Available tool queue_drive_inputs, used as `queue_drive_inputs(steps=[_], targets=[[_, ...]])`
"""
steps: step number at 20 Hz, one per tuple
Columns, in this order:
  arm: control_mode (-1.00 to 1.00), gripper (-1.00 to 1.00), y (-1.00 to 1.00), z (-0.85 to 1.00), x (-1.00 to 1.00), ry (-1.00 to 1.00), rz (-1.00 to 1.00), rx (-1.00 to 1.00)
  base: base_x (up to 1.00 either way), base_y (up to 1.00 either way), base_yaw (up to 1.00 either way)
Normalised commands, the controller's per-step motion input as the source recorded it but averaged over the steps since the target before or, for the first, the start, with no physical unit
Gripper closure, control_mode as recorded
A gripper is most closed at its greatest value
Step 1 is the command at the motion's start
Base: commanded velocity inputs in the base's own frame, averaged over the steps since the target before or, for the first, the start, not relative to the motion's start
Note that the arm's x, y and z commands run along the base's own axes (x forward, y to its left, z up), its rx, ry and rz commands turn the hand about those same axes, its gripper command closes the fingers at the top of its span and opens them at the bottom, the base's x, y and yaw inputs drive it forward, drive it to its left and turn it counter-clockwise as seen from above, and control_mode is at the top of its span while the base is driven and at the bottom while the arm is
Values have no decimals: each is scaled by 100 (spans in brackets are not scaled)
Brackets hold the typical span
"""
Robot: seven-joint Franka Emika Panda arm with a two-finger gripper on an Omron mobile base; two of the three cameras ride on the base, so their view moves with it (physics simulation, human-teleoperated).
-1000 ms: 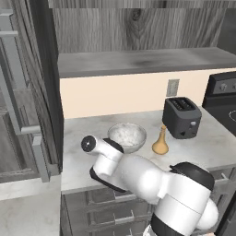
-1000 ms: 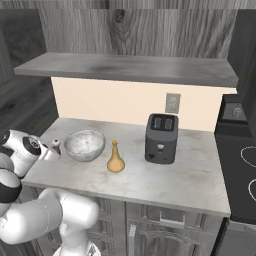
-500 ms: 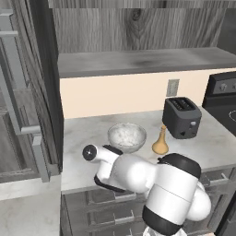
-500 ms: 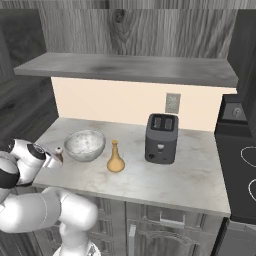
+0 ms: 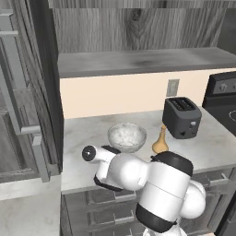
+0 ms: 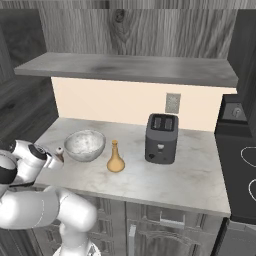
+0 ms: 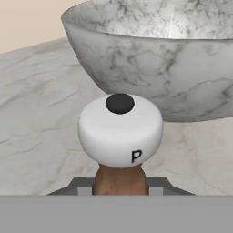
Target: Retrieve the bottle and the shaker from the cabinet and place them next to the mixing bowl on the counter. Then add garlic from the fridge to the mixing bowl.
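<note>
Lower now than a second ago, the arm has brought the pincer [image 7: 120, 189] down, closed on one shaker [image 7: 120, 136] at the hand view's bottom centre, just beside one mixing bowl [image 6: 85, 145]. One bottle [image 6: 115, 158] stands centre-frame on the worktop [image 6: 190, 175].

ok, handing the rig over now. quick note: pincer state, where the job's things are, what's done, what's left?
Pincer: shut on the shaker, held in front of the mixing bowl, on its left as the base cameras see it; whether it rests on the counter I cannot tell.
Bottle: upright on the counter right of the bowl.
Done: bottle placed by the bowl; shaker brought out to it.
Left: release the shaker beside the bowl, then fetch the garlic from the fridge and put it in the bowl.
</note>
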Motion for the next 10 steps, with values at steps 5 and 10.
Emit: queue_drive_inputs(steps=[5, 10], targets=[[-100, 100, 0, 0, 24, 0, 0, 0, 0, 0, 0], [-100, 100, 2, -1, 21, 0, 0, 0, 0, 0, 0]])
